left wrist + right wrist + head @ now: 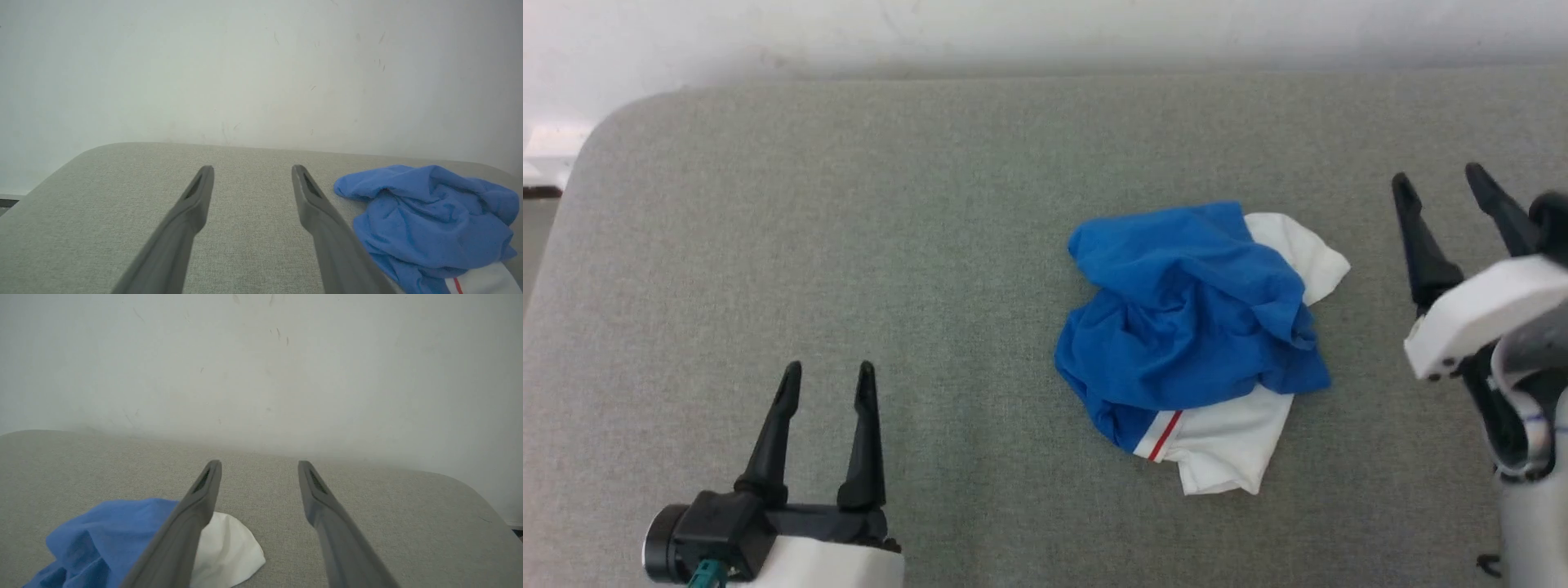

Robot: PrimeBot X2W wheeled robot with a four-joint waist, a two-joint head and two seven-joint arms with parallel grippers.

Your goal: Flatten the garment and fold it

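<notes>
The garment lies crumpled in a heap right of the middle of the grey padded table: blue cloth on top, white sleeves poking out at the back right and front, a red-and-white stripe at the front. My left gripper stands open at the lower left, well away from the heap, with nothing between its fingers. My right gripper is open and empty to the right of the heap. The left wrist view has the garment right of the left gripper. In the right wrist view the garment lies lower left of the right gripper.
A white wall runs along the table's far edge. The table's rounded far-left corner drops off to a floor strip at the left. Bare grey surface spreads left of and behind the heap.
</notes>
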